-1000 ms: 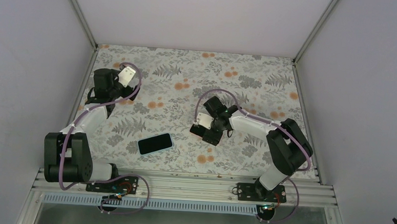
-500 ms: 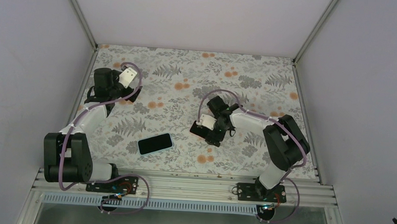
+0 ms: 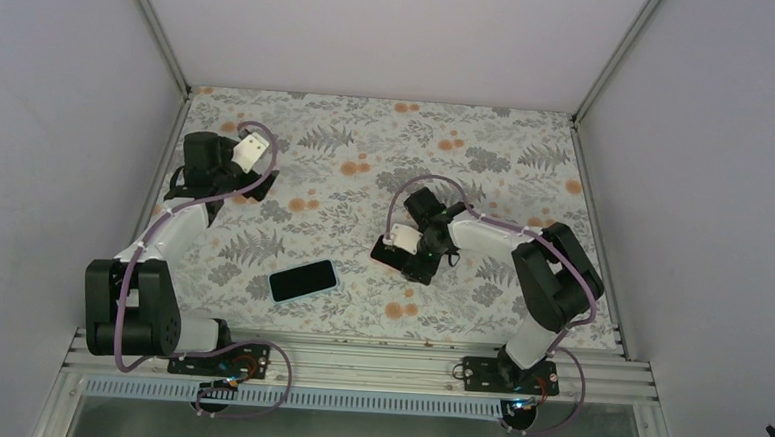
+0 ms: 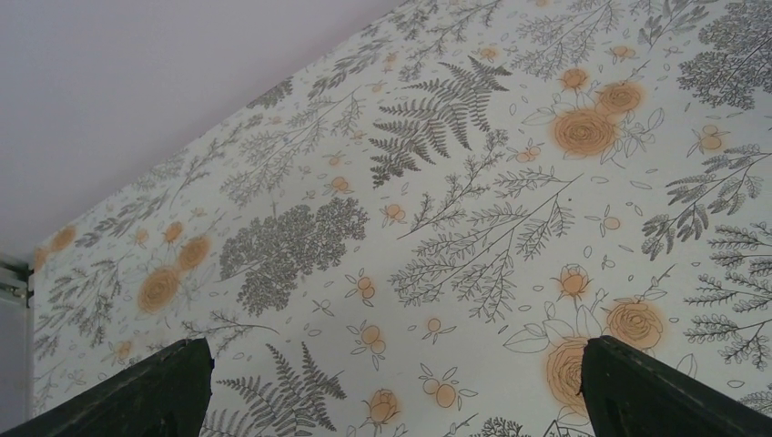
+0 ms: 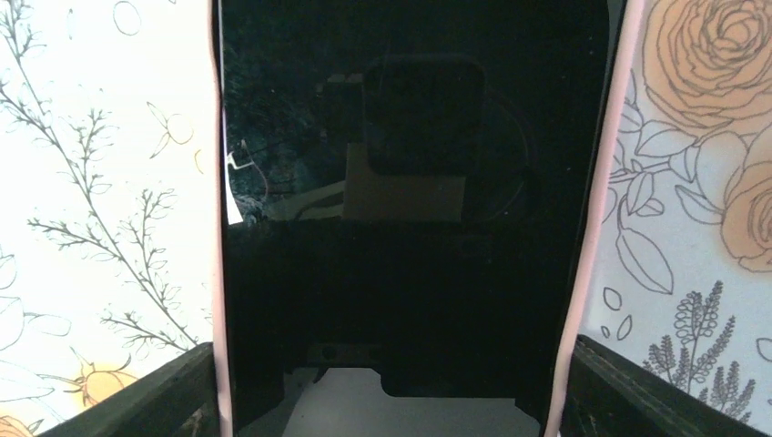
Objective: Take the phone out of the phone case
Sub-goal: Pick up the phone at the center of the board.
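Item: phone (image 5: pixel 410 228) in pink-rimmed phone case (image 5: pixel 218 273), face up on floral desk (image 3: pixel 368 137), right of centre.
Right end effector (image 5: pixel 387 350) spread apart, one finger beside each long edge of the case; pressing or not, cannot tell. Left end effector (image 4: pixel 393 350) spread apart over bare desk at the far left. A second dark handset (image 3: pixel 303 280) lies near the front edge between the arms.
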`<state>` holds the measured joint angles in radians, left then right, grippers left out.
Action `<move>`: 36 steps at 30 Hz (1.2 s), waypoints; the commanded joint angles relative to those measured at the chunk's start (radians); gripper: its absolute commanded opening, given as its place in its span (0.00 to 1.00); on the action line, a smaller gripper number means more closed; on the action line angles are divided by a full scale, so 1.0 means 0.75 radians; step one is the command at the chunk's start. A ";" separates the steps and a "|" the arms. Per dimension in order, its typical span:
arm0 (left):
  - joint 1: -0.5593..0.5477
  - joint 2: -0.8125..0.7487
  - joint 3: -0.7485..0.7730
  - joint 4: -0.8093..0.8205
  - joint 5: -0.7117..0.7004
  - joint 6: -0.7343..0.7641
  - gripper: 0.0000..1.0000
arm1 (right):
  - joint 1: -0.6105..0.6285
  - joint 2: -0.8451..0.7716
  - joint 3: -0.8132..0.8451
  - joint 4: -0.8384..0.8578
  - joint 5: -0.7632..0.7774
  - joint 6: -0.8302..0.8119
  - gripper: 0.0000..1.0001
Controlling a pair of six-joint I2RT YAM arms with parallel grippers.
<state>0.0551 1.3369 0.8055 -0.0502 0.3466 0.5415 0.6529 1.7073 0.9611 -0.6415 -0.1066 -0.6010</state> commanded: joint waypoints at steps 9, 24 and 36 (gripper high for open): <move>-0.005 0.148 0.273 -0.424 0.266 0.109 1.00 | -0.002 -0.044 -0.020 0.044 0.109 0.007 0.59; -0.286 0.707 0.938 -1.217 0.730 0.214 0.99 | 0.014 -0.218 0.169 0.133 0.184 0.023 0.56; -0.410 1.093 1.355 -1.486 0.913 0.224 0.97 | 0.041 -0.080 0.348 0.221 0.213 0.034 0.56</move>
<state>-0.2447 2.1010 1.7351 -1.0557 0.9379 0.6884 0.6693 1.6192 1.1614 -0.5507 0.0345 -0.5964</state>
